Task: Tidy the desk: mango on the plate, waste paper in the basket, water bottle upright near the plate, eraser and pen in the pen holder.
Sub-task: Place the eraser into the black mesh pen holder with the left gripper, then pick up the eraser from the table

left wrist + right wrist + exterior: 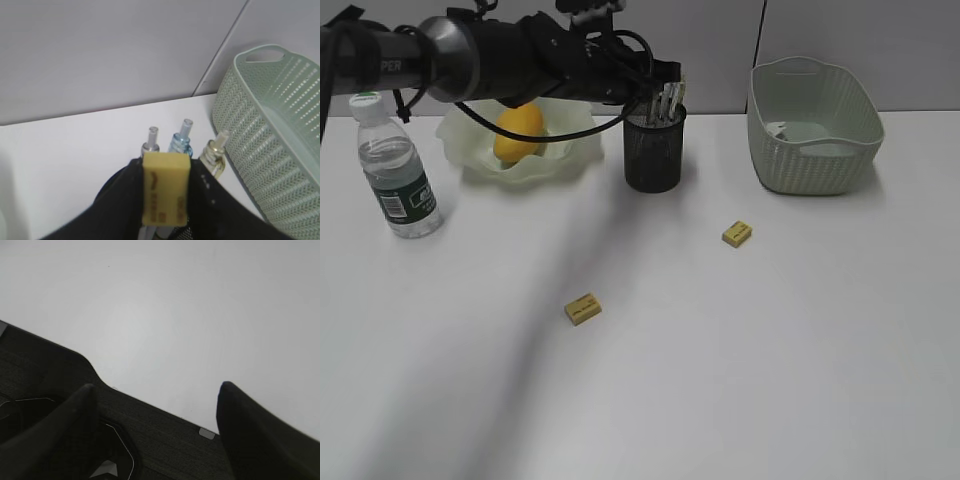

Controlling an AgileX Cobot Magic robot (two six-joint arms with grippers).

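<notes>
My left gripper is shut on a yellow eraser and holds it just above the black mesh pen holder, where three pens stand. In the exterior view the left arm reaches across to the holder. Two more yellow erasers lie on the table, one in the middle and one to the right. The mango sits on the pale green plate. The water bottle stands upright left of the plate. My right gripper is open and empty, outside the exterior view.
A pale green woven basket stands at the back right, also at the right of the left wrist view; something pale lies inside it. The right wrist view shows white table and a dark edge.
</notes>
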